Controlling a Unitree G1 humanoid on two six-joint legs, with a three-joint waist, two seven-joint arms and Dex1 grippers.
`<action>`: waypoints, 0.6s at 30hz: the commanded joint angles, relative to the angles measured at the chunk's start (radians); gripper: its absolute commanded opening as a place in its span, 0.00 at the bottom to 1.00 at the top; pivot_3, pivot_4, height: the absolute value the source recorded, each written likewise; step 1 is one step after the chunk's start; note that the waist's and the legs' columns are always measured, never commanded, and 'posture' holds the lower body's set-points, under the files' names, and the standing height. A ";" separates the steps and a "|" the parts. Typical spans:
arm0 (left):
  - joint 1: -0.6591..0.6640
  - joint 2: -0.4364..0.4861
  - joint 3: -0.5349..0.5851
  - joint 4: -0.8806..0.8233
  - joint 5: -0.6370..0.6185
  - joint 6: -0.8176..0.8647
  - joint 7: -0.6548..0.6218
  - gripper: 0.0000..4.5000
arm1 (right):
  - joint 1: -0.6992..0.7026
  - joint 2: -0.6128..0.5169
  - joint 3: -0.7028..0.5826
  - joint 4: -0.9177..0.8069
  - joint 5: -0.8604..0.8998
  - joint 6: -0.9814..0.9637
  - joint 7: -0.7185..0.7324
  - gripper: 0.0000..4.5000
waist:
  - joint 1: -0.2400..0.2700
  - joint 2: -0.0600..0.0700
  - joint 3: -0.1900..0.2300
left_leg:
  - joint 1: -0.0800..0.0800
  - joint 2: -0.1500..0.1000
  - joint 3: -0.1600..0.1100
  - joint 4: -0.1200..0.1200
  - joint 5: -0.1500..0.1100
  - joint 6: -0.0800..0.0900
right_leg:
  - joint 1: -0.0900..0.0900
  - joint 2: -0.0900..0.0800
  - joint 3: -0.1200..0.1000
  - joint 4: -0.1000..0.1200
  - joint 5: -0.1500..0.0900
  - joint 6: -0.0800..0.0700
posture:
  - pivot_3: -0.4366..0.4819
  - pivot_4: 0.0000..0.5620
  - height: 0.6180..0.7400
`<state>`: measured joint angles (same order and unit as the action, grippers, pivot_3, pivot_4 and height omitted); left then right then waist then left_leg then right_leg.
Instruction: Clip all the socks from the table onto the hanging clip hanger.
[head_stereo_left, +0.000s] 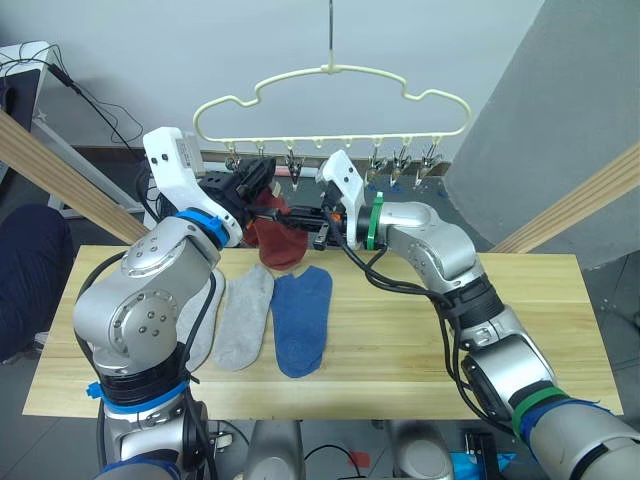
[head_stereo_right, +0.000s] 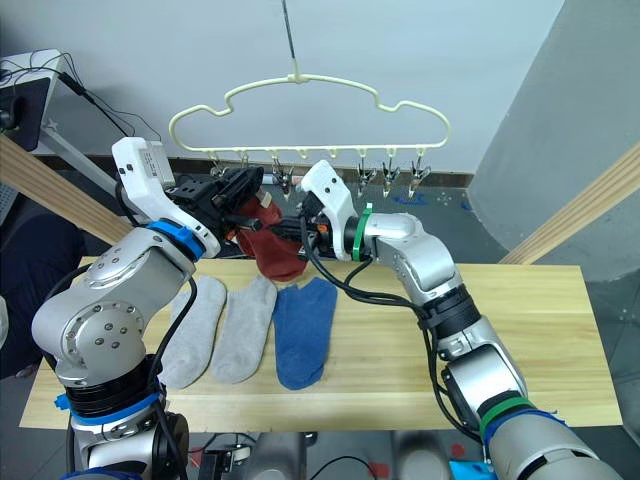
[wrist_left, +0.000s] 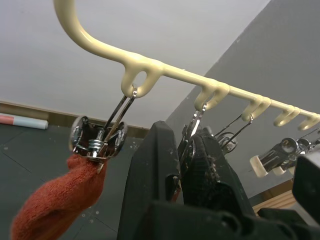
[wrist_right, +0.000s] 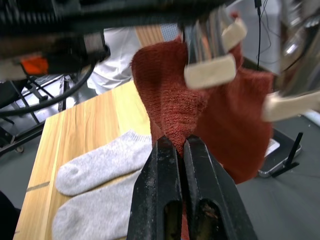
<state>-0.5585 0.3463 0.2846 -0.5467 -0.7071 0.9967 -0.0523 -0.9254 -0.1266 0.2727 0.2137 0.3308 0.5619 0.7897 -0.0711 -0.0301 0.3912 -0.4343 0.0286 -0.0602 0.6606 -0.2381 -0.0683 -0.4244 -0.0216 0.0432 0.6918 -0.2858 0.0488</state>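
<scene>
1. The clip hanger (head_stereo_left: 330, 100) hangs by its metal hook above the far edge of the table (head_stereo_left: 520, 350), with a row of silver clips (head_stereo_left: 400, 160) along its lower bar.
2. The left arm is raised and bent at the elbow, reaching up and forward. The left gripper (head_stereo_left: 250, 185) sits at the clips near the left end of the hanger; in the left wrist view its black fingers (wrist_left: 155, 165) are pressed together around a clip.
3. The right arm stretches leftward across the table, forearm roughly level. The right gripper (head_stereo_left: 300, 215) has its fingers (wrist_right: 162, 185) pinched shut on a rust red sock (wrist_right: 175, 110).
4. The same rust red sock (wrist_left: 55, 200) hangs from an end clip (wrist_left: 97, 140) of the hanger.
5. Two light grey socks (head_stereo_left: 245, 315) and a blue sock (head_stereo_left: 303, 320) lie flat, side by side, on the left half of the table, the blue one rightmost.
</scene>
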 joint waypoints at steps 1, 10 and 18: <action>0.006 0.006 -0.003 -0.043 -0.005 -0.018 0.001 0.04 | -0.022 0.010 -0.018 -0.025 0.001 -0.019 0.019 0.01 | 0.000 0.000 0.000 | 0.000 0.000 0.000 0.000 0.000 0.000 | 0.000 0.000 0.000 0.000 0.000 0.000 | 0.43 0.61 1.00; 0.010 0.003 -0.013 -0.041 0.002 -0.024 0.004 0.04 | -0.026 0.016 -0.025 -0.027 0.001 -0.017 0.017 0.01 | 0.000 0.000 0.000 | 0.000 0.000 0.000 0.000 0.000 0.000 | 0.000 0.000 0.000 0.001 0.000 0.000 | 0.42 0.61 1.00; 0.012 0.007 -0.012 -0.041 0.002 -0.024 0.002 0.04 | -0.028 0.019 -0.027 -0.023 -0.005 -0.019 0.020 0.01 | 0.000 0.000 0.000 | 0.000 0.000 0.000 0.001 0.000 0.000 | 0.000 0.000 0.000 0.002 0.000 0.000 | 0.42 0.61 1.00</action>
<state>-0.5546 0.3463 0.2717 -0.5466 -0.7034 0.9921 -0.0513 -0.9290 -0.1185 0.2585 0.2140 0.3259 0.5603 0.8021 -0.0710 -0.0302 0.3912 -0.4343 0.0285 -0.0601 0.6617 -0.2380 -0.0684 -0.4250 -0.0216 0.0434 0.6945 -0.2858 0.0487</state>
